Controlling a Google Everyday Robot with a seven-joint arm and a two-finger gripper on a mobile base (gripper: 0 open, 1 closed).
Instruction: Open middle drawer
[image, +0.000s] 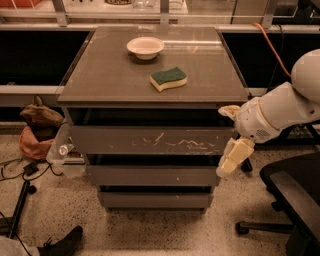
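The middle drawer (152, 176) is a plain grey-brown front with tiny white specks, set under the wider scratched top drawer (150, 140) and above the narrowest bottom drawer (155, 200). All three fronts look closed. My gripper (227, 162) hangs at the cabinet's right front corner, level with the gap between the top and middle drawers, pointing down and left. It is just right of the middle drawer's right end and holds nothing that I can see.
A white bowl (145, 47) and a green-and-yellow sponge (169, 79) lie on the cabinet top (100, 75). A black office chair (292, 200) stands at the right. Bags (37, 130), a clear bin (62, 155) and cables (20, 172) are on the floor at left. A shoe (62, 242) shows at the bottom left.
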